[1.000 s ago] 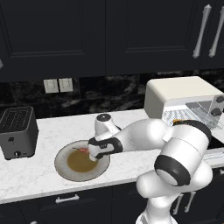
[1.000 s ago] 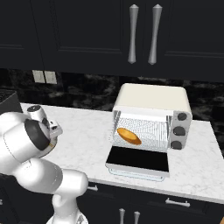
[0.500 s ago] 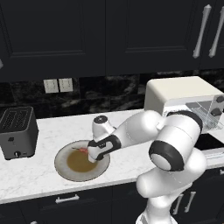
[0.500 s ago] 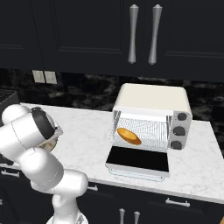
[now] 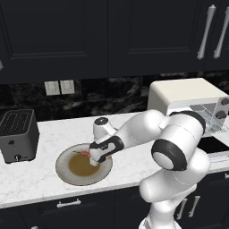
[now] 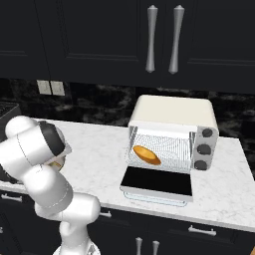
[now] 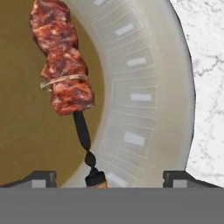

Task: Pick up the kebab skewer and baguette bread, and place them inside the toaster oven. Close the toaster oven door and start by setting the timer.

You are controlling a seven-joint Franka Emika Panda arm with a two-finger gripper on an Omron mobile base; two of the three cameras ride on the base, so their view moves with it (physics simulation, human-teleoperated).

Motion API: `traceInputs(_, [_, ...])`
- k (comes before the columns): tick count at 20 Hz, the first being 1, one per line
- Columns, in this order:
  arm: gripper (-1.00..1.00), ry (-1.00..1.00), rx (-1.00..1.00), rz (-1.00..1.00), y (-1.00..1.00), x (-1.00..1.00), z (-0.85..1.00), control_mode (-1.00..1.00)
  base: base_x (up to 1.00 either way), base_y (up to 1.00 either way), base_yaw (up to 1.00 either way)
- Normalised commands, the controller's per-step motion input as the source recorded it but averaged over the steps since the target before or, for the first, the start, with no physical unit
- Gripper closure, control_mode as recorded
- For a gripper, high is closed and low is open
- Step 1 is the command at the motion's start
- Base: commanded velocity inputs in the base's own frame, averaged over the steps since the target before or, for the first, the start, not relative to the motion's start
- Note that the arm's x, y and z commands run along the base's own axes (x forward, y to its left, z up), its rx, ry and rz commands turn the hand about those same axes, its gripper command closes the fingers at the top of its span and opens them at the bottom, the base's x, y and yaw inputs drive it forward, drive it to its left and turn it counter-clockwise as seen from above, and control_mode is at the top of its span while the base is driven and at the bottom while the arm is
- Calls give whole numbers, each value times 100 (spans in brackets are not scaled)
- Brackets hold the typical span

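Observation:
The kebab skewer [image 7: 62, 65] lies on a round plate [image 7: 146, 94], its reddish meat chunks toward the plate's brown middle and its dark stick end [image 7: 83, 133] pointing at my hand. My gripper [image 7: 109, 179] is open, low over the plate, with one fingertip on each side of the stick end and neither touching it. In the left base view the gripper [image 5: 94, 159] hangs over the plate [image 5: 67, 172] beside the skewer [image 5: 82, 153]. The baguette bread [image 6: 146, 155] rests on the rack inside the toaster oven [image 6: 172, 112]. The toaster oven door [image 6: 157, 182] is folded down flat.
A dark grey two-slot toaster [image 5: 17, 134] stands left of the plate on the white marble counter [image 5: 40, 185]. Dark cabinets hang above, and the oven's knobs [image 6: 202, 149] are on its right side.
My hand has swung down and slightly left, closer over the plate and the skewer. The baguette and the oven have not moved.

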Motion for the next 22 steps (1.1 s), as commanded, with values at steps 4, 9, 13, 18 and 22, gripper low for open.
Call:
traceInputs(4, [100,0,0,0,0,0,-23,-100,0,0,0])
traceInputs(9, [100,0,0,2,0,-1,-14,-100,0,0,0])
traceInputs(13, [100,-1,0,4,-1,-6,-6,-100,0,0,0])
traceInputs(18, [100,-3,0,5,-17,-15,16,-100,0,0,0])
traceInputs(22, [100,-5,0,5,-46,-65,49,-100,0,0,0])
